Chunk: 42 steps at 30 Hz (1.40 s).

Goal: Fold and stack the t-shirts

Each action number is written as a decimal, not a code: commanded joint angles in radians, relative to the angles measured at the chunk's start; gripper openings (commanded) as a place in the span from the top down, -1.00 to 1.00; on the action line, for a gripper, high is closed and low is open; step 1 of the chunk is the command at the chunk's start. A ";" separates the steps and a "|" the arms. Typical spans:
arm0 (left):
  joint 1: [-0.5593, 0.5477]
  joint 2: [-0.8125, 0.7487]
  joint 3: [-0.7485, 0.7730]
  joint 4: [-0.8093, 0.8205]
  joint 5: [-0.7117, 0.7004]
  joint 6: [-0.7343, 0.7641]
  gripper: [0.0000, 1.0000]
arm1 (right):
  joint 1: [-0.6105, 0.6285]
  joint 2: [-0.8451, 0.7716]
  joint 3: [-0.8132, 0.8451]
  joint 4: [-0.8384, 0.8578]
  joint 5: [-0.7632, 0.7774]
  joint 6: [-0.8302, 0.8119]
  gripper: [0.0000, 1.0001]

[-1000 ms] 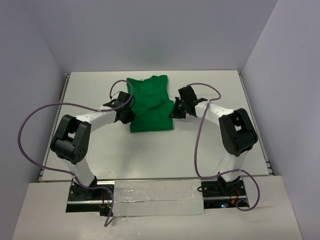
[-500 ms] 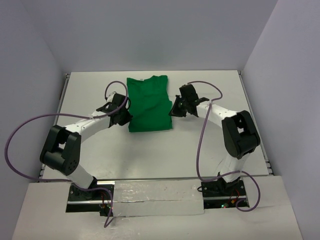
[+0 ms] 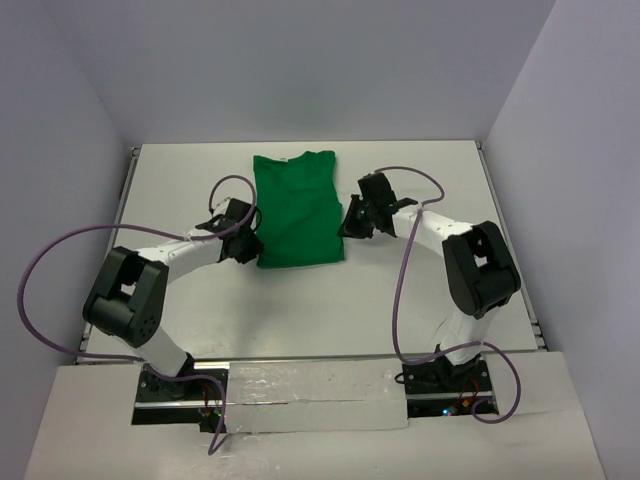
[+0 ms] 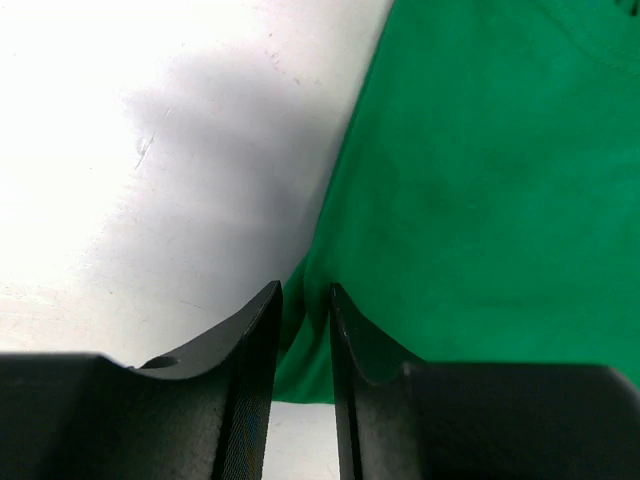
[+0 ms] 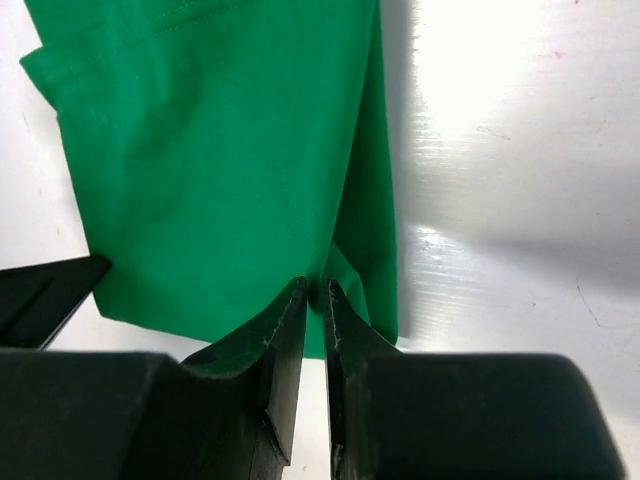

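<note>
At the middle of the bench (image 3: 420,300), towards its far side, the green t-shirt (image 3: 298,215) lies folded into a flat rectangle, collar end away from the arms. The left hand (image 3: 250,246) is down at the near left corner, fingers a narrow slit apart, with the cloth's edge showing through the gap. The right hand (image 3: 350,222) sits at the right edge, fingers almost together with a fold of cloth at the tips. Gripped or not, I can't tell.
</note>
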 commanded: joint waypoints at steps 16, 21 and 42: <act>0.004 -0.238 -0.215 0.130 0.094 -0.119 -0.60 | -0.017 -0.263 -0.377 0.309 -0.058 0.214 -0.45; 0.002 -0.211 -0.288 0.297 0.166 -0.165 -0.55 | -0.016 -0.261 -0.428 0.362 -0.050 0.244 -0.50; -0.004 -0.069 -0.299 0.377 0.151 -0.207 0.37 | -0.014 -0.050 -0.405 0.498 -0.053 0.319 0.44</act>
